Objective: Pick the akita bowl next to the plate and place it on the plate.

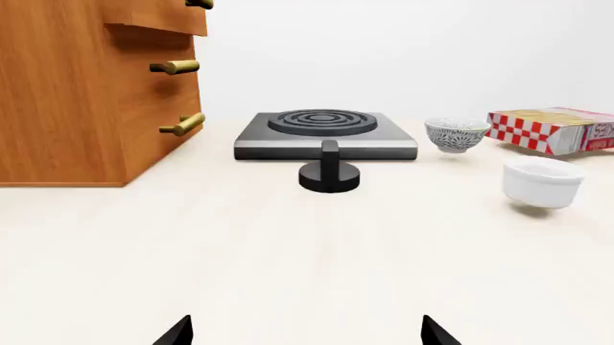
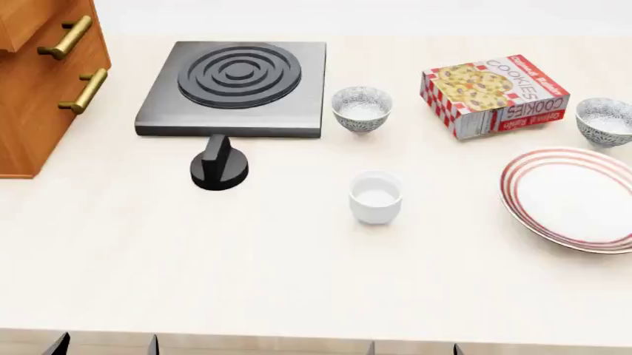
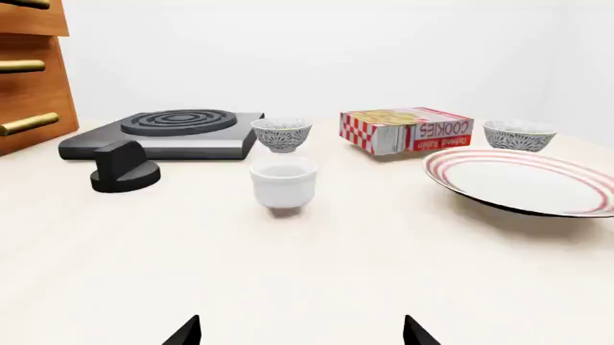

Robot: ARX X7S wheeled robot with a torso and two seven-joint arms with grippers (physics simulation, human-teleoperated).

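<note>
The akita bowl (image 2: 604,120) with its fine grey pattern stands at the far right, just behind the plate (image 2: 578,200); the right wrist view shows this bowl (image 3: 518,136) beyond the red-ringed plate (image 3: 525,181). An identical second bowl (image 2: 362,108) sits beside the stove, also in the left wrist view (image 1: 456,134) and right wrist view (image 3: 281,134). My left gripper (image 2: 106,345) (image 1: 307,334) and right gripper (image 2: 415,349) (image 3: 301,332) hover at the table's near edge, both open and holding nothing, far from either bowl.
A plain white cup (image 2: 377,197) stands mid-table. A cookie box (image 2: 493,94) lies between the two bowls. A black single-burner stove (image 2: 237,78) with a knob (image 2: 219,166) in front sits at back left, beside a wooden drawer cabinet (image 2: 40,81).
</note>
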